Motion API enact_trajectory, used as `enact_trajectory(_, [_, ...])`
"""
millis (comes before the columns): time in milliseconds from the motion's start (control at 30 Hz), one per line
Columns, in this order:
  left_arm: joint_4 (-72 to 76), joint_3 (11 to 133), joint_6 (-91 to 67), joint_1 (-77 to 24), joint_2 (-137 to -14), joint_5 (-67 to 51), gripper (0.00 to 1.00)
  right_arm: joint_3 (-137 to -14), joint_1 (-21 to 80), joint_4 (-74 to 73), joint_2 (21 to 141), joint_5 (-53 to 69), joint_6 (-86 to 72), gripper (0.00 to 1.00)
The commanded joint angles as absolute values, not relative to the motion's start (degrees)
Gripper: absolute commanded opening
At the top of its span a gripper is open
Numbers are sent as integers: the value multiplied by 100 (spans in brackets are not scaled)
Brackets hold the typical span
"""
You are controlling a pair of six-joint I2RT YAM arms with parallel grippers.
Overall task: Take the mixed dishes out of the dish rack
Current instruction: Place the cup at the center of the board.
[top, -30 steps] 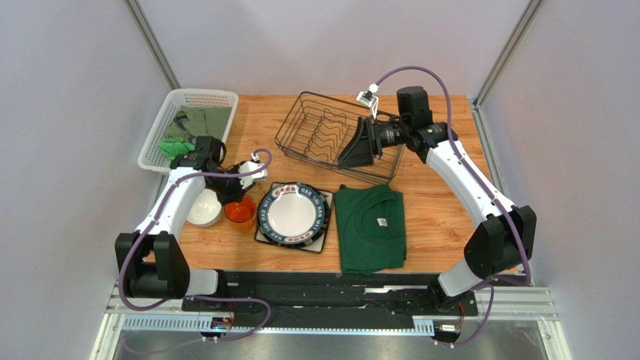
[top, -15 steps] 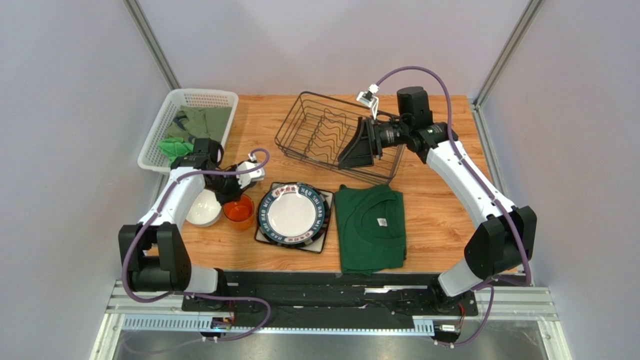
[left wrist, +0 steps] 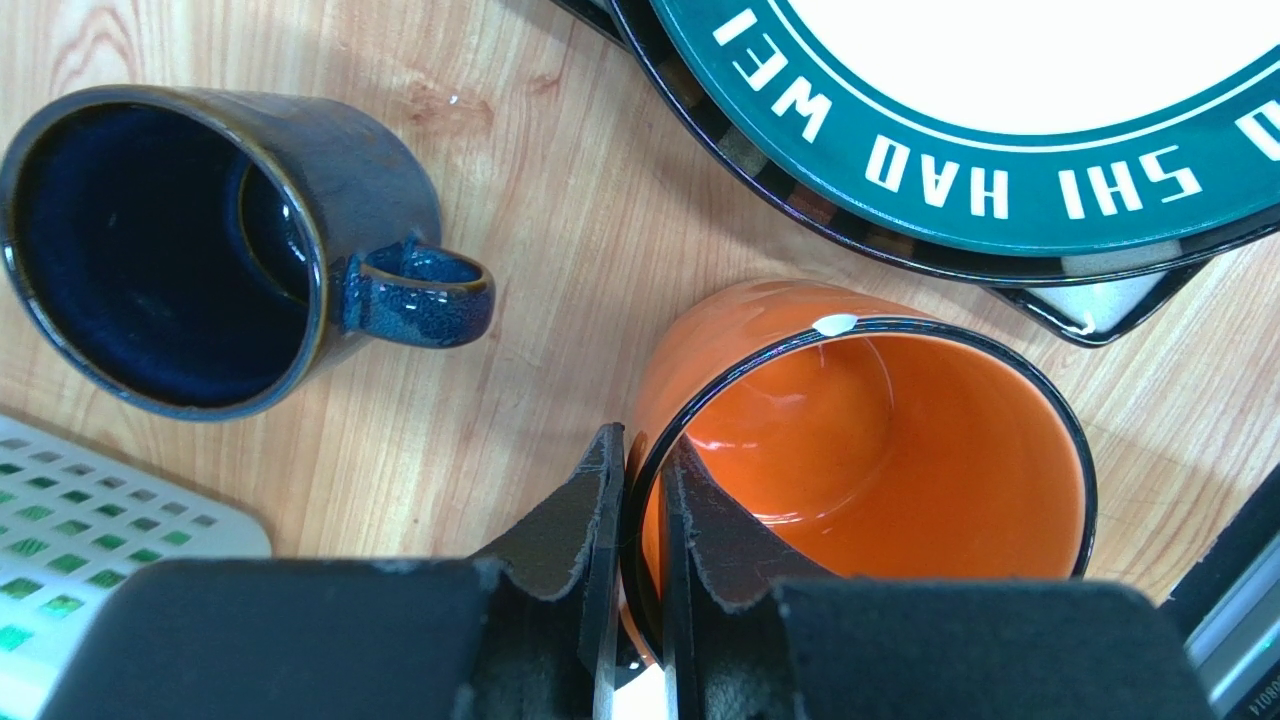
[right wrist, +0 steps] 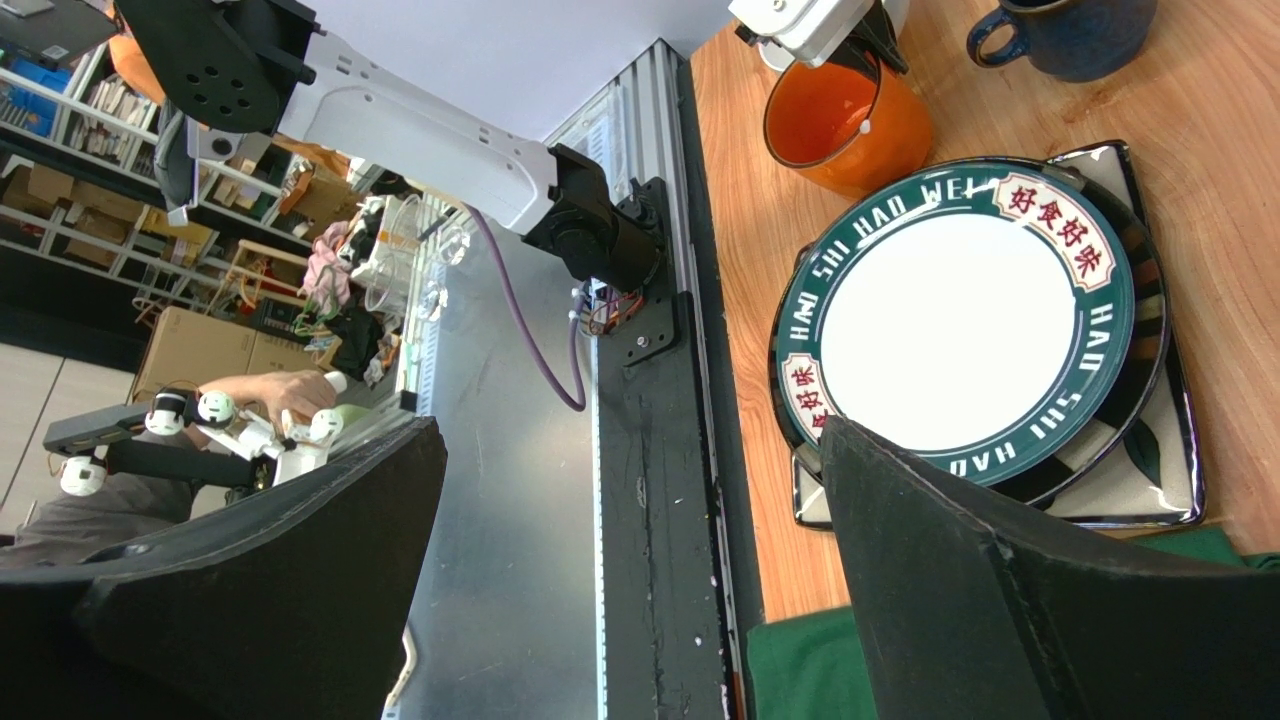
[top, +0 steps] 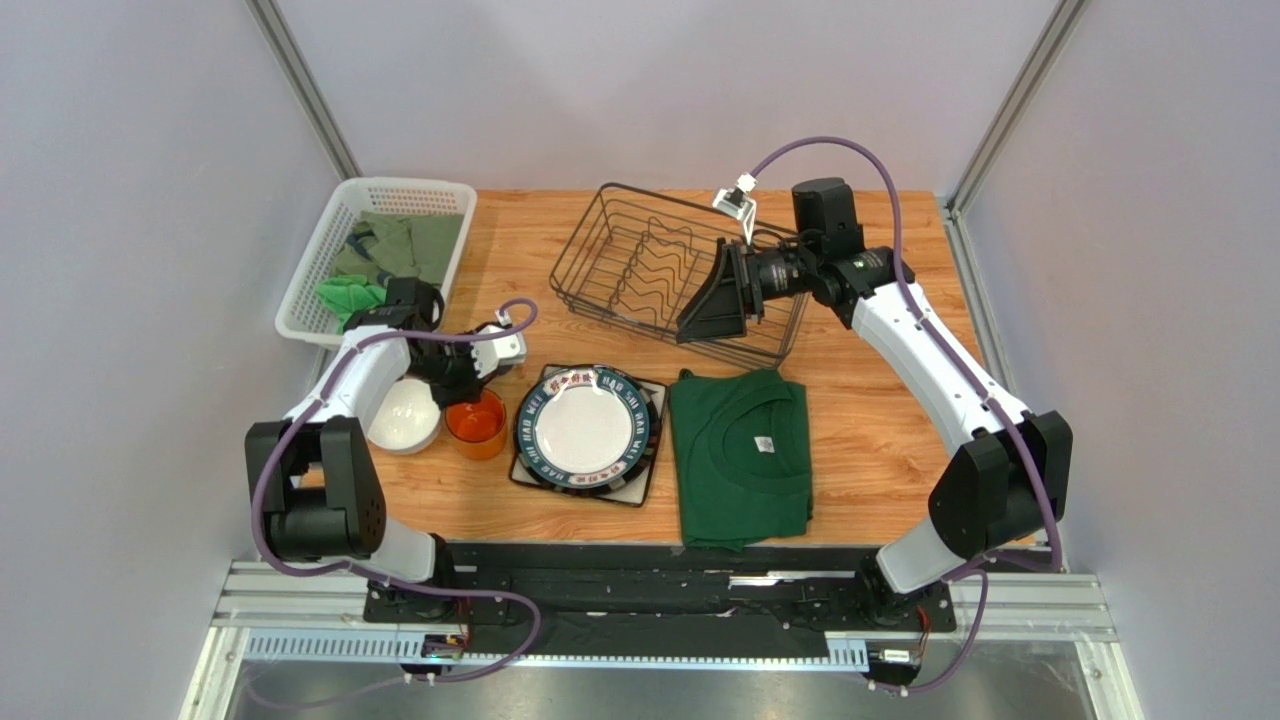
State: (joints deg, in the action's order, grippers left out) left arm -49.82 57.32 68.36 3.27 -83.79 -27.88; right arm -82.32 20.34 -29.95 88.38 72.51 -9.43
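Jaws. Left gripper (left wrist: 633, 518): narrow, pinched on the wall of the orange mug (left wrist: 864, 450), one finger inside the rim and one outside. Right gripper (right wrist: 627, 450): spread wide, holding nothing.

Top view. Dish rack (top: 639, 267) at the far middle of the table (top: 879, 435). The right gripper hangs at its near right corner; contact with the wire cannot be made out. White perforated basket (top: 394, 191) at far left, with green cloth (top: 394, 248) inside. Near left, in a row: white bowl (top: 401, 419), the orange mug just beside it, then round plates (top: 588, 426) stacked on a square plate (top: 523, 477). Folded green shirt (top: 739, 455) just right of the stack.

Left wrist view. Orange mug upright on the wood. Dark blue mug (left wrist: 166, 248) upright, near it but apart, handle toward the orange mug. The plate stack lies close beside the orange mug.

Right wrist view. The uppermost round plate is green-rimmed and lettered, with a second dark rim under it and the square plate at the bottom. Both mugs stand beyond the stack.
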Motion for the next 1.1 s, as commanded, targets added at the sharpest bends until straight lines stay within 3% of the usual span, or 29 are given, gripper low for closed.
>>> enact_trajectory(0, [-4931,5968,7067,404,-8420,-3190,0,-8262,2039,-2997,8613,7216,-747,99])
enact_trajectory(500, [-4781,5801,6926,422,-8403,-3173,0,-8350,2039,-3190,8640,7102,-571,99])
enact_trajectory(1067, [-4983,5731,6926,422,-8236,-3164,22,-8236,2048,-3182,8438,7014,-518,99])
